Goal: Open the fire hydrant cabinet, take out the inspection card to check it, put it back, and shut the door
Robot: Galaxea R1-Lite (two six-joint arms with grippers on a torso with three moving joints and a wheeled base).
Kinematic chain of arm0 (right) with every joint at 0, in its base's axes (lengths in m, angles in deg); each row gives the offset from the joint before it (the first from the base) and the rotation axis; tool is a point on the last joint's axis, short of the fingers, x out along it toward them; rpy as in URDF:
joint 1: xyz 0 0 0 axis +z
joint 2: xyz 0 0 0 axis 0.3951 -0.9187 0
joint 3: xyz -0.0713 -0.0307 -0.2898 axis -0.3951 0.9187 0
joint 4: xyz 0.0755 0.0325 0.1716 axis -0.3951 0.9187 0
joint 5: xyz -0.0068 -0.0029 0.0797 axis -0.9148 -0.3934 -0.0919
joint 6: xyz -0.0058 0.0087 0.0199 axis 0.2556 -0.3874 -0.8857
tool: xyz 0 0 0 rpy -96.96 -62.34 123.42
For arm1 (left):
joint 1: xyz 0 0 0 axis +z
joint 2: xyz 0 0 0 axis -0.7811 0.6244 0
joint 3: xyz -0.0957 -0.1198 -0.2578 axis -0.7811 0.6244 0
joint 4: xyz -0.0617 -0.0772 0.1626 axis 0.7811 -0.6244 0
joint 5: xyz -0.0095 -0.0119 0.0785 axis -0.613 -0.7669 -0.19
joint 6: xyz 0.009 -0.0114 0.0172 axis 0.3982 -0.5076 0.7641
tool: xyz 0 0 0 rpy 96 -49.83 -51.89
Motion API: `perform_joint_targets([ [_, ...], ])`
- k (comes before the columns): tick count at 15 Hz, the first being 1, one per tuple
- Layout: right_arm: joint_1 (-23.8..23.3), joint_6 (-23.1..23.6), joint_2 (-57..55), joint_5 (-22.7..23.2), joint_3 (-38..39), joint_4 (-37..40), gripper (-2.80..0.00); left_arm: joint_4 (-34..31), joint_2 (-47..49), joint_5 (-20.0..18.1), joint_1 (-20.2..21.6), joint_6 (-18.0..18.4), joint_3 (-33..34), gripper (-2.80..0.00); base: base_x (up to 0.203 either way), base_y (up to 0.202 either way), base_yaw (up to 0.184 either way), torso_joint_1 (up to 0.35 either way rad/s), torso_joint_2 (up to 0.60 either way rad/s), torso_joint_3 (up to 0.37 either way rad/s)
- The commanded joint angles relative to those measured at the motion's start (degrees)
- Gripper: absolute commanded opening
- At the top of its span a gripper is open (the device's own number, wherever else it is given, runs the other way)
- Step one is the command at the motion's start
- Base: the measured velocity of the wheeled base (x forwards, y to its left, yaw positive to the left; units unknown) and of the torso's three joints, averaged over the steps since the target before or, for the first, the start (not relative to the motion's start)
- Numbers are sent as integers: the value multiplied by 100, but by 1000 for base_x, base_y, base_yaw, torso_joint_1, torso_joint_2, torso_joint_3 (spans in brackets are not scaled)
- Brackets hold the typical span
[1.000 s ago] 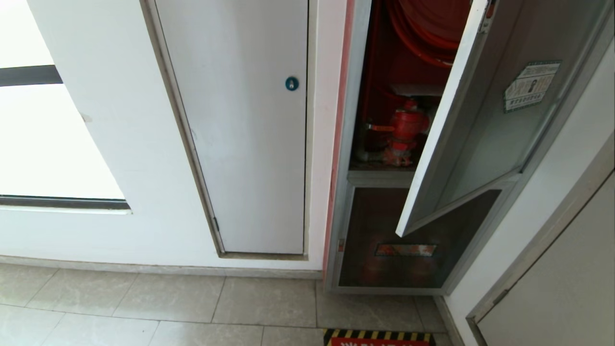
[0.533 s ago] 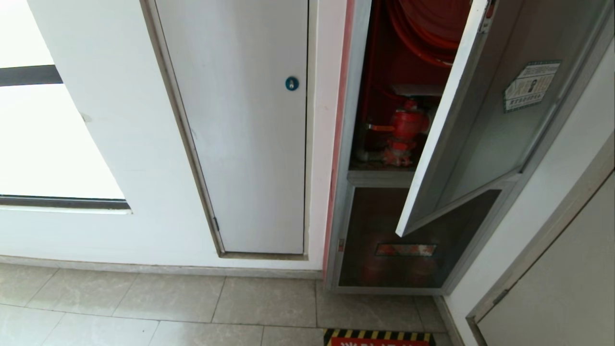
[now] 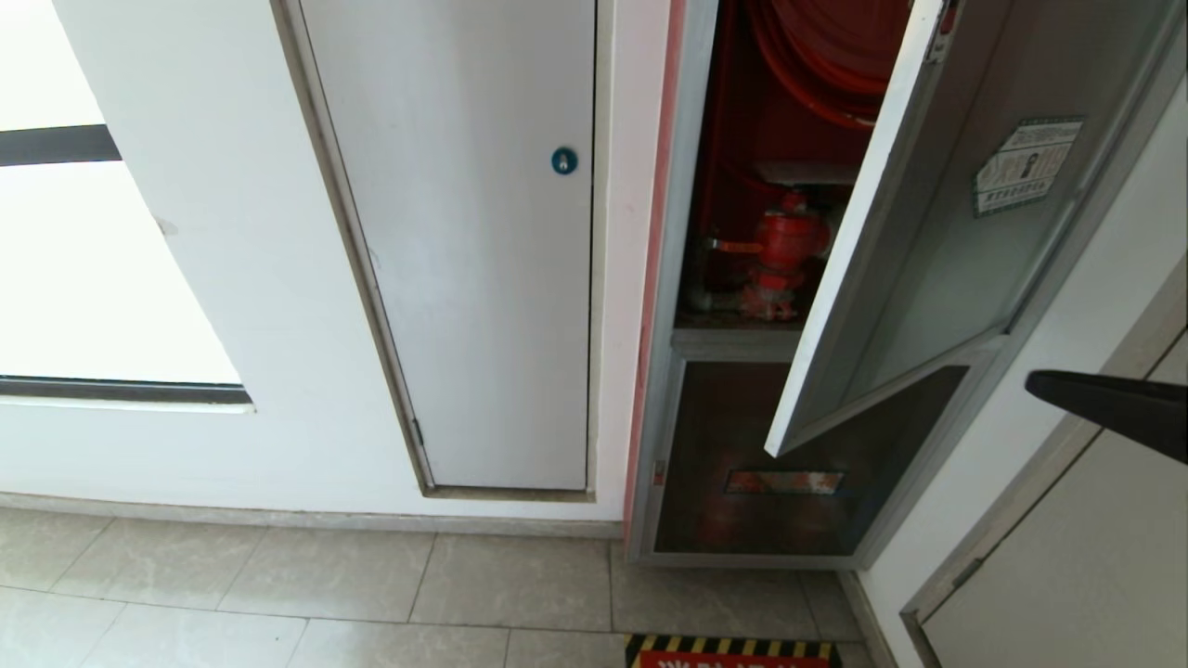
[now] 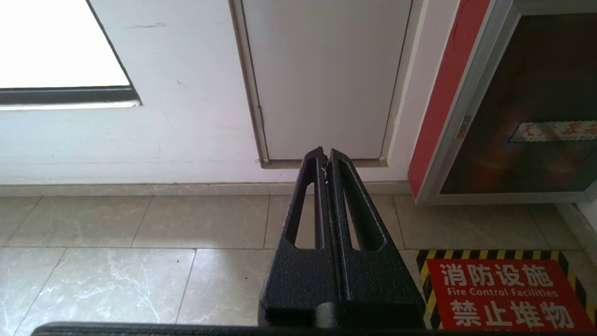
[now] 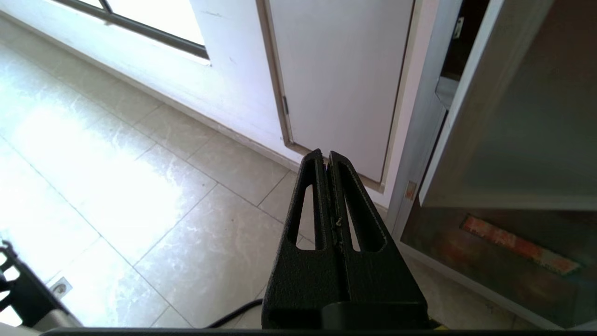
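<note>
The fire hydrant cabinet [image 3: 685, 278] stands in the wall with its door [image 3: 928, 278] swung partly open towards me. The door's glass carries a green-bordered sticker [image 3: 1026, 167]. Through the gap I see the red hose reel [image 3: 817, 56] and the red valve [image 3: 784, 241]. The inspection card lies just above the valve. My right gripper [image 3: 1032, 382] reaches in from the right edge, shut and empty, below and to the right of the door's lower corner. Its wrist view shows the gripper [image 5: 326, 156] beside the door [image 5: 527, 116]. My left gripper [image 4: 325, 154] hangs shut over the floor.
Left of the cabinet is a plain white panel [image 3: 464, 278] with a round blue lock [image 3: 563, 161]. Below the door sits a smaller glass panel with a red label [image 3: 784, 482]. A red and yellow floor sign [image 3: 733, 654] lies in front. A grey door [image 3: 1095, 557] stands at right.
My right gripper has risen into the head view at the right edge, where it was absent before. The cabinet door and the left arm have not moved.
</note>
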Motion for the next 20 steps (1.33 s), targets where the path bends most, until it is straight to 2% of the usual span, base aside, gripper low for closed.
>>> perform_joint_targets([
  [1,476,14,-1202,-310,-557,-270,-280,2,9,-2,2,1,0,-280,0,0,0,0,0,0],
  [6,1219,41,-2557,-1711,-1103,-1750,-280,2,9,-2,2,1,0,-280,0,0,0,0,0,0],
  [8,1448,218,-2872,-2299,-1130,-2449,-280,2,9,-2,2,1,0,-280,0,0,0,0,0,0],
  [10,1578,311,-3127,-2632,-1128,-3057,-280,2,9,-2,2,1,0,-280,0,0,0,0,0,0],
  [12,1669,450,-3417,-3223,-1092,-3659,-280,2,6,-2,2,1,0,-280,0,0,0,0,0,0],
  [14,1686,618,-3704,-3551,-963,-4614,-280,2,9,-2,2,1,0,-280,0,0,0,0,0,0],
  [16,1689,1071,-4092,-3967,-858,-5387,-280,2,9,-2,2,1,0,-280,0,0,0,0,0,0],
  [20,1690,1384,-4523,-4135,-1029,-6140,-280,2,9,-2,2,1,0,-280,0,0,0,0,0,0],
])
